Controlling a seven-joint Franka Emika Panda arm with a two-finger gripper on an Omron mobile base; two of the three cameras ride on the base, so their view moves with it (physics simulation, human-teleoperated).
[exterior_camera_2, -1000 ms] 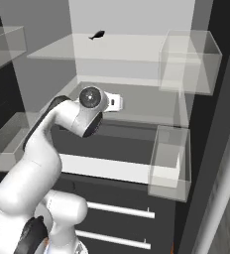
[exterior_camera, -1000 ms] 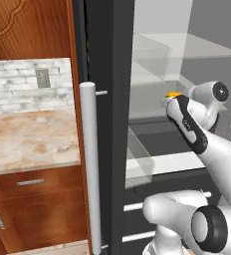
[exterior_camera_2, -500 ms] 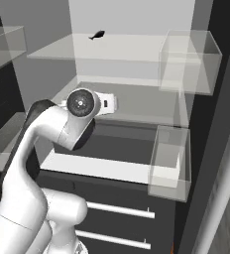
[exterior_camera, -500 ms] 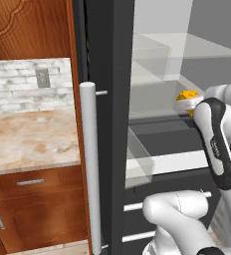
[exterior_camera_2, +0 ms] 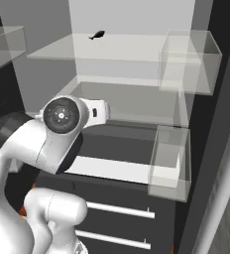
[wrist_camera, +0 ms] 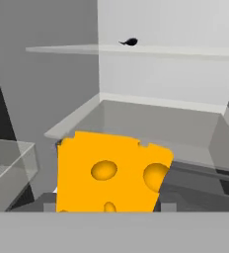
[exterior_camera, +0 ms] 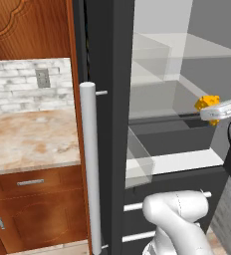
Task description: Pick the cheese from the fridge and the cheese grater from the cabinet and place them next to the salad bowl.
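The cheese [exterior_camera: 206, 102], a yellow-orange wedge with holes, hangs in front of the open fridge's [exterior_camera: 112, 60] middle shelf. My gripper [exterior_camera: 210, 107] is shut on it. In the hand view the cheese [wrist_camera: 111, 173] sits large between the two fingertips, with the fridge's translucent shelves [wrist_camera: 161, 118] behind it. In the right base view my white wrist [exterior_camera_2: 94, 110] hides the wedge. The cheese grater and the salad bowl are out of view.
The fridge's long silver bar handle [exterior_camera: 90, 164] stands left of the arm. A marble counter [exterior_camera: 28, 139] over wooden drawer cabinets [exterior_camera: 33, 209] lies further left. Clear door bins [exterior_camera_2: 170, 163] hang on the right. A small black thing [exterior_camera_2: 96, 35] lies on the top shelf.
The hand has carried the cheese to the right and slightly lower in the left base view, away from the shelf's left side. The base views have not shifted.
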